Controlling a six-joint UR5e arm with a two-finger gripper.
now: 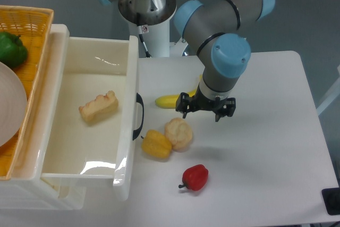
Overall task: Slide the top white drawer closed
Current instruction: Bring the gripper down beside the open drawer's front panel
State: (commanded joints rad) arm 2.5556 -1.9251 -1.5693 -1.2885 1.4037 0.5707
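Nearest on my white bench [265, 147] lies a glossy red bell pepper [195, 177], and behind it a yellow bell pepper [155, 144] touches a pale knobbly bread roll [179, 133], both just beside the black curved handle [139, 116] of the top white drawer [90, 147], a glossy cream plastic tray that stands pulled well out at the left with a tan toy-shaped biscuit [99, 107] inside. My gripper [205, 109] hangs over the bench just above the roll, its black fingers spread wide and holding nothing, partly covering a yellow banana [169, 101]. Farthest left, a yellow-orange wicker basket [29, 19] holds a green pepper [11, 49].
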